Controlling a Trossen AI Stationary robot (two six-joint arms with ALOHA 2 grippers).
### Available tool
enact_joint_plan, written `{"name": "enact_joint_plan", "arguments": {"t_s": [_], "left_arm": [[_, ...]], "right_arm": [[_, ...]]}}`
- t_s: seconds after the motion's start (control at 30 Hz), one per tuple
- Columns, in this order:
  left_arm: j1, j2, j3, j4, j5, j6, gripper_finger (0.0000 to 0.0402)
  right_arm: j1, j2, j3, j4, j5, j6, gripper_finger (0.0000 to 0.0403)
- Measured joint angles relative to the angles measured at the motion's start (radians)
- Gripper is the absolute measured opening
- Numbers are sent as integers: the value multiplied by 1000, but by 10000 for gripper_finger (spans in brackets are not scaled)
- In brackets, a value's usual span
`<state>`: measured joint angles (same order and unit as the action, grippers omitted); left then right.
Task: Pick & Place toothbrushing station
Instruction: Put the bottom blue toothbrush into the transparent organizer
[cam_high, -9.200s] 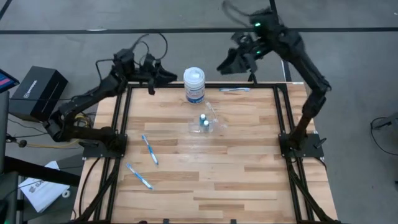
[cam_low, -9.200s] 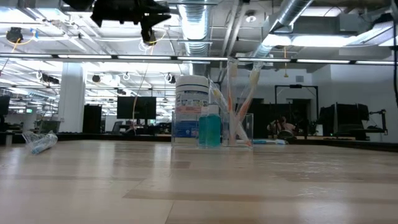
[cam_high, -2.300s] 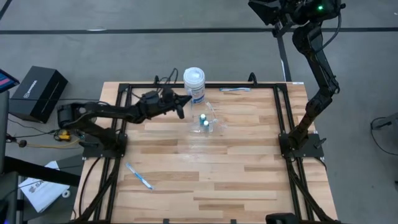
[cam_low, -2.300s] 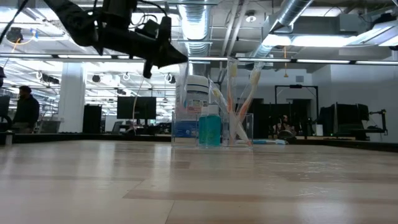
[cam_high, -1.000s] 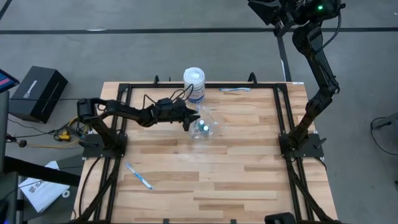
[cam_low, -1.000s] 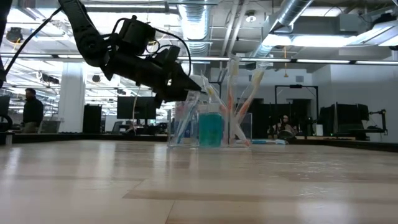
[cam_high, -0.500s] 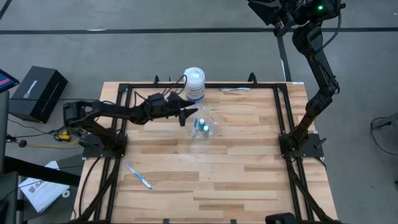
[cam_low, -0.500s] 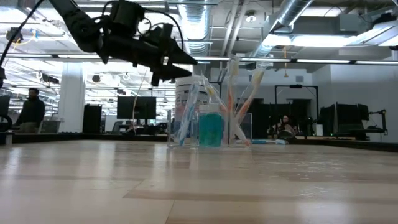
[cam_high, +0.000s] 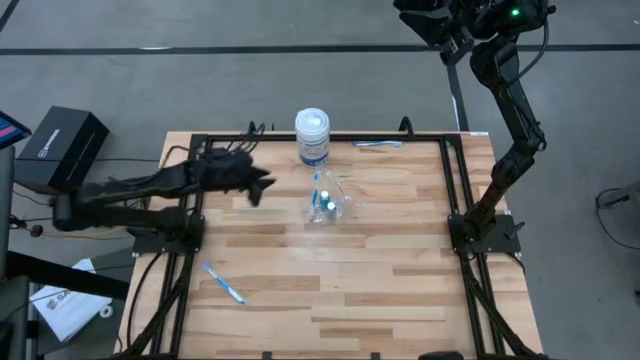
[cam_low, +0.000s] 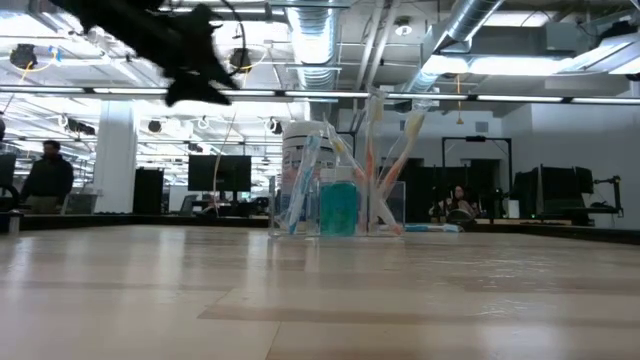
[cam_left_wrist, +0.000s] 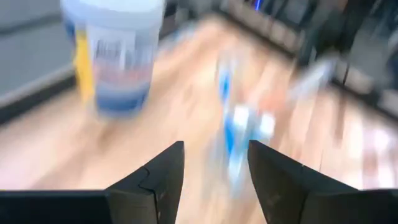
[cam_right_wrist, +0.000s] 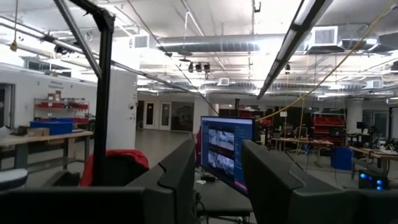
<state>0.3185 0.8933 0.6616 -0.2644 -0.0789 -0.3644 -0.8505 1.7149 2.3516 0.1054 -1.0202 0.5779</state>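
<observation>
High view: left fingers (cam_high: 262, 187) now apart and empty, pulled back toward 9 o'clock from the clear holder (cam_high: 327, 199), a blue-and-white toothbrush (cam_high: 317, 186) left standing inside near desk (cam_high: 380, 270) centre. Means one brush delivered; another toothbrush (cam_high: 223, 282) waiting at 7 o'clock (unseen in low view). Right fingers (cam_right_wrist: 216, 163) parked high off the desk at 1 o'clock, apart, holding nothing.

High view straight down; low view table-level; both share holder (cam_high: 327, 200) (cam_low: 335, 205).
</observation>
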Motion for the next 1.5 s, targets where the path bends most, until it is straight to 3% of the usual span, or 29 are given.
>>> {"name": "enact_joint_plan", "arguments": {"t_s": [0.13,0.27,0.33,0.4,0.6,0.73,0.8,1.0,1.1,1.23,1.4,1.5], "left_arm": [[-44,-82,62,-331,42,35,169],[-121,-84,107,-606,117,42,171],[-160,-77,108,-690,122,-39,170],[-180,-78,108,-738,131,-214,171],[-272,-77,102,-739,150,-946,171],[-394,-44,102,-716,22,-1330,168],[-467,-1,101,-705,-25,-1472,164],[-684,159,100,-658,-12,-1777,159],[-740,222,103,-566,3,-1822,159],[-741,308,152,-560,5,-1831,159],[-744,354,186,-564,-221,-1801,159],[-740,351,190,-566,-284,-1792,159]], "right_arm": [[12,0,0,0,-4,-12,120],[14,0,0,0,-10,-12,120],[19,0,0,-1,-12,-12,120],[21,0,0,0,-12,-12,120],[39,0,0,-1,-20,-32,120],[39,0,0,0,-39,-63,120],[38,0,0,-1,-56,-65,120],[38,0,0,0,-82,-90,120],[35,0,0,0,-82,-114,120],[23,1,0,0,-82,-118,120],[17,8,-1,-5,-82,-118,120],[18,8,-1,1,-79,-117,120]]}}
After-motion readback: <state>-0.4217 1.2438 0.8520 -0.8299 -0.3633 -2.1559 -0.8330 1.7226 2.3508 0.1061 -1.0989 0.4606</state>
